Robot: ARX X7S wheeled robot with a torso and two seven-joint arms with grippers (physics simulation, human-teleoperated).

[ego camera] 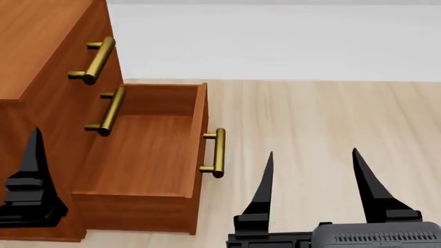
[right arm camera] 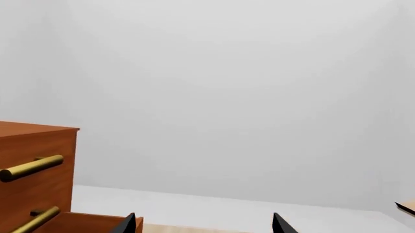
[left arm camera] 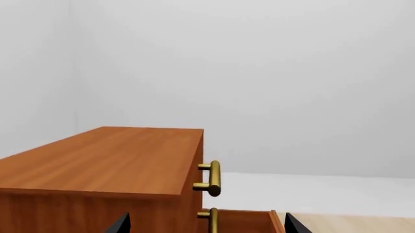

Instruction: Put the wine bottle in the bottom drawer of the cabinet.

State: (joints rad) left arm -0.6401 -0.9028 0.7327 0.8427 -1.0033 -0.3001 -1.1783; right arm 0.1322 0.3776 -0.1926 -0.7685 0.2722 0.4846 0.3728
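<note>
The reddish-brown cabinet (ego camera: 41,31) stands at the left of the head view. Its bottom drawer (ego camera: 138,155) is pulled out, showing a bare wood floor and a brass handle (ego camera: 217,152) on its front. The wine bottle is out of view in every frame. My right gripper (ego camera: 312,155) is open and holds nothing, over the floor to the right of the drawer front. My left gripper (left arm camera: 206,224) is open too, its tips wide apart, by the cabinet's front near the drawer's left side. Only one left finger (ego camera: 33,155) shows in the head view.
Two upper drawer fronts with brass handles (ego camera: 93,62) are closed. Pale wood flooring (ego camera: 331,113) stretches right of the cabinet to a white wall (ego camera: 276,41). A small tan edge (right arm camera: 405,206) pokes in at the side of the right wrist view.
</note>
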